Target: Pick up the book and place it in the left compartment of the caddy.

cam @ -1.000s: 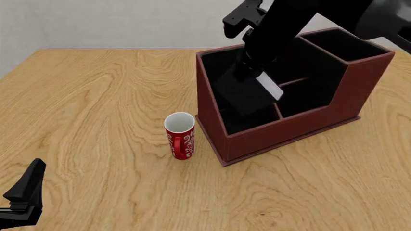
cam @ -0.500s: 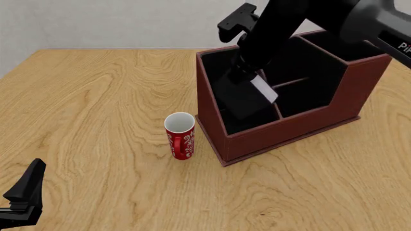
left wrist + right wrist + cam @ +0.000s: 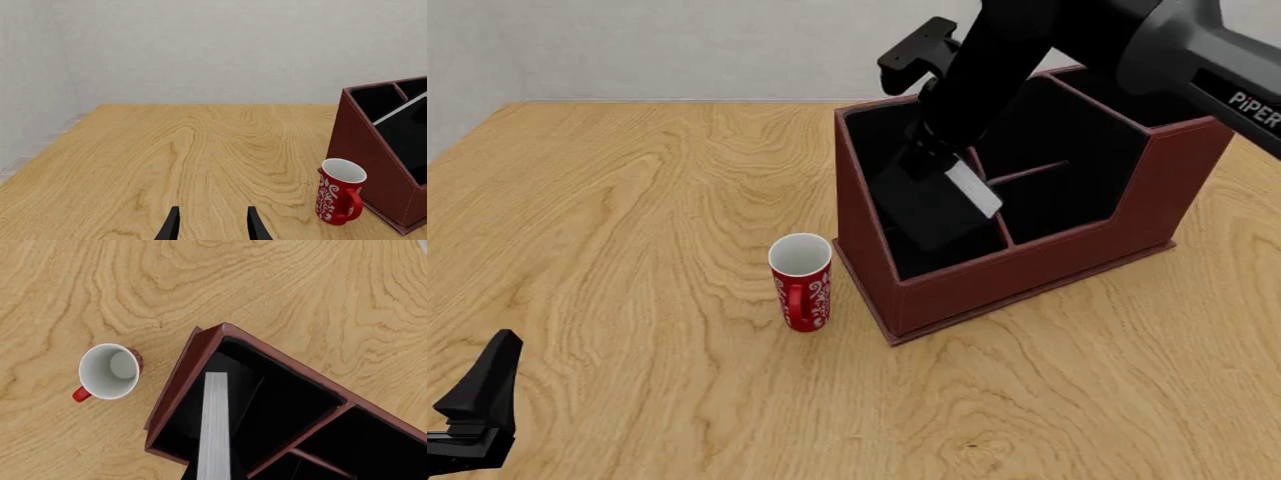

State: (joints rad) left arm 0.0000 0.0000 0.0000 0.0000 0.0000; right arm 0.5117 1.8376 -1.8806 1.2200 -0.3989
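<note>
A light wooden table [image 3: 627, 200] stands before a plain pale grey wall [image 3: 213, 45].

A red-and-white mug [image 3: 802, 282] stands upright on the wooden table [image 3: 627, 220].

Wooden table [image 3: 627, 200], red mug [image 3: 802, 281] just beside reddish-brown caddy [image 3: 1028, 270]

— Is any lettering showing anywhere?
— White capitals reading "PiPER" are showing on the right arm [image 3: 1214, 70] in the front view. The mug [image 3: 802, 282] is carrying patterns only, no words.
</note>
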